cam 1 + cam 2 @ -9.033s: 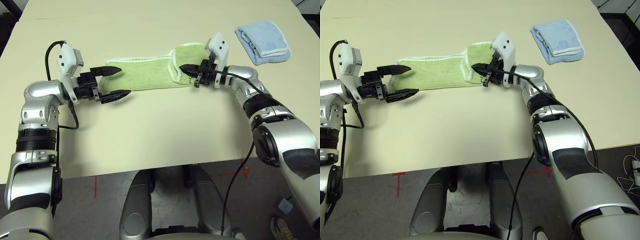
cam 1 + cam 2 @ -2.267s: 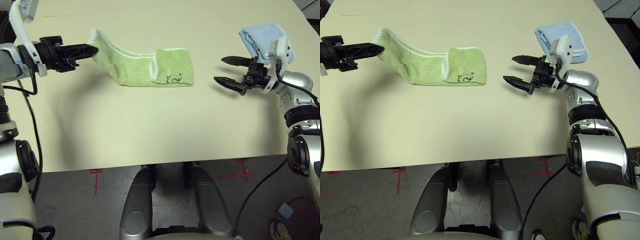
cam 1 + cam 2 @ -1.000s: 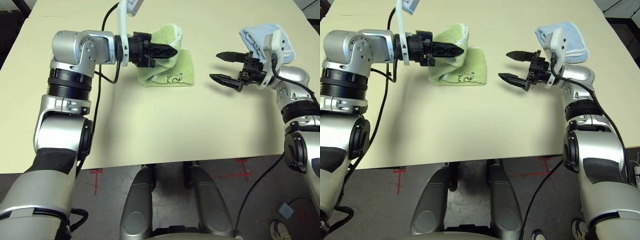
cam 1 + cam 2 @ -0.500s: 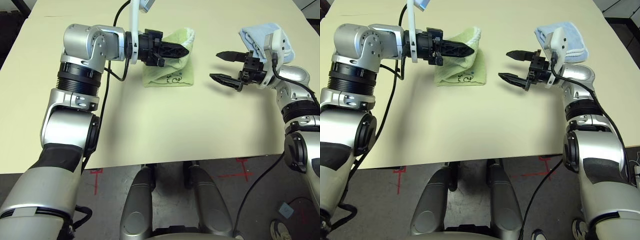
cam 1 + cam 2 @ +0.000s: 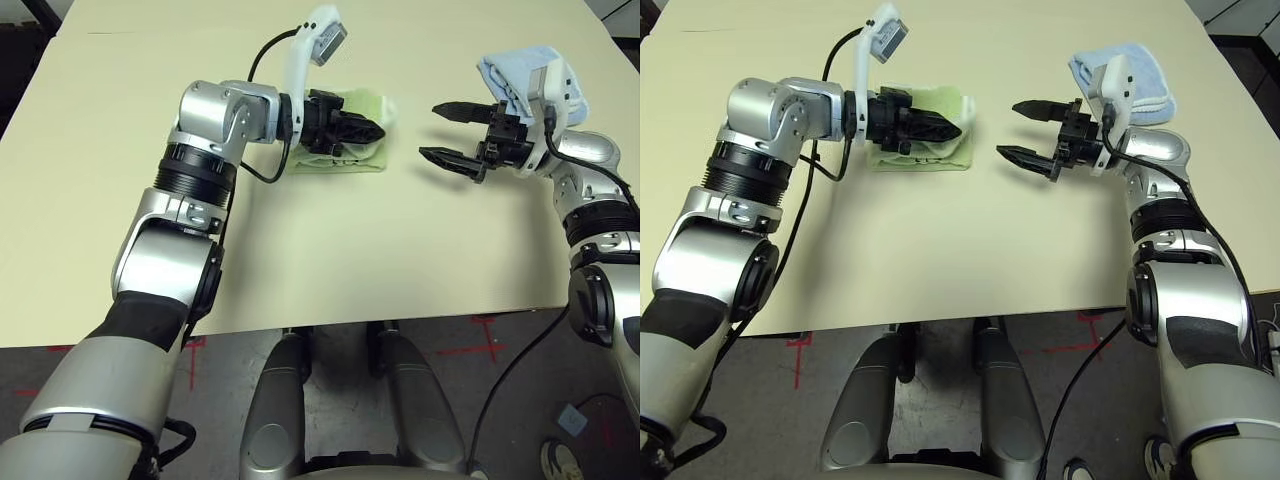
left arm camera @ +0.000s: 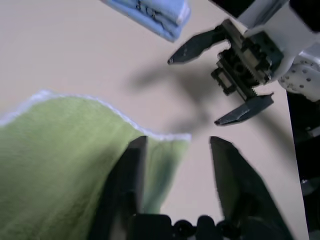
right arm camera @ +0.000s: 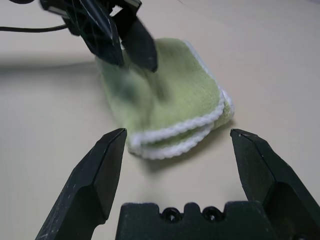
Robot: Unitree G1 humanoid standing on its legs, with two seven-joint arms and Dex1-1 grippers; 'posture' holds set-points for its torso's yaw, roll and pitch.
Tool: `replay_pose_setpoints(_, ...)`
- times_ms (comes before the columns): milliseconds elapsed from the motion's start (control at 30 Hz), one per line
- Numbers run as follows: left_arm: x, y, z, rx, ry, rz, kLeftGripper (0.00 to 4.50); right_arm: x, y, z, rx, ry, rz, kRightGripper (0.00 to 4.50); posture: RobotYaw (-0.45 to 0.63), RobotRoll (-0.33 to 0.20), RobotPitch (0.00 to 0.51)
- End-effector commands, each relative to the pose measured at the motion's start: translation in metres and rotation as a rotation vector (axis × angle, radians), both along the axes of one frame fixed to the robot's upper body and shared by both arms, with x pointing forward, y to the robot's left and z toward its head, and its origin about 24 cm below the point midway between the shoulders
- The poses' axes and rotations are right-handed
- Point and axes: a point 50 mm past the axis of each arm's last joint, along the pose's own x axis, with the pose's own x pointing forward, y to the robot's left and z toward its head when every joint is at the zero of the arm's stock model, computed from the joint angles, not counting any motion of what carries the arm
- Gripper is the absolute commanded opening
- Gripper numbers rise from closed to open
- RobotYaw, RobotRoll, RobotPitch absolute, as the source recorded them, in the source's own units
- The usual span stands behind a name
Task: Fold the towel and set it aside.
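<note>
The light green towel (image 5: 362,161) lies folded into a small stack on the table, its white-edged layers facing my right gripper (image 7: 178,132). My left gripper (image 5: 376,129) sits low over the stack's top. Its fingers stand apart in the left wrist view, with the towel's corner (image 6: 167,145) lying loose between them, so it is open. The right gripper (image 5: 432,130) hovers open a short way to the right of the towel and holds nothing.
A folded light blue cloth (image 5: 520,68) lies at the back right, just behind my right wrist. The tan table (image 5: 330,260) has bare surface in front of the towel and to the far left.
My left gripper carried the towel's raised end rightward, lowered it onto the folded part and opened its fingers. The right gripper has opened and moved up and away to the right.
</note>
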Motion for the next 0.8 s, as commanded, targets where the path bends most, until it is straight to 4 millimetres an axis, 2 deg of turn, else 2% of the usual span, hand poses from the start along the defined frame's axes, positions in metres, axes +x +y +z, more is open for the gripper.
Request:
replay_pose_setpoints(33,-0.002,0.014,0.011,-0.068,-0.054,-0.009,3.73,-0.003,-0.007,-0.001,0.003,0.002,-0.01,4.5,0.02,0.0,0.293)
replay_pose_setpoints(100,-0.002,0.026,0.02,-0.102,-0.1,0.01,4.44,-0.003,-0.008,0.001,0.003,-0.002,-0.011,4.5,0.02,0.0,0.293)
replay_pose_setpoints(267,-0.009,0.067,0.026,-0.154,-0.266,0.015,4.48,-0.003,-0.007,0.005,0.005,-0.017,0.004,4.5,0.02,0.0,0.296)
replay_pose_setpoints(333,-0.011,0.081,0.017,-0.11,-0.26,0.023,4.48,-0.002,-0.006,0.006,0.007,-0.017,0.007,4.5,0.03,0.0,0.298)
replay_pose_setpoints(400,-0.014,0.102,-0.003,-0.024,-0.29,0.013,4.48,-0.001,-0.004,0.008,0.021,-0.012,0.016,4.5,0.03,0.0,0.298)
replay_pose_setpoints(467,-0.015,0.112,-0.017,0.028,-0.345,-0.027,4.5,-0.001,-0.001,0.008,0.036,-0.007,0.023,4.1,0.03,0.0,0.299)
replay_pose_setpoints(567,-0.015,0.115,-0.027,0.07,-0.394,-0.072,4.5,0.0,0.001,0.008,0.039,0.0,0.033,3.27,0.02,0.0,0.3)
replay_pose_setpoints(800,-0.004,0.11,-0.03,0.049,-0.458,-0.107,4.5,0.001,0.008,0.006,0.044,0.015,0.057,0.57,0.01,0.0,0.299)
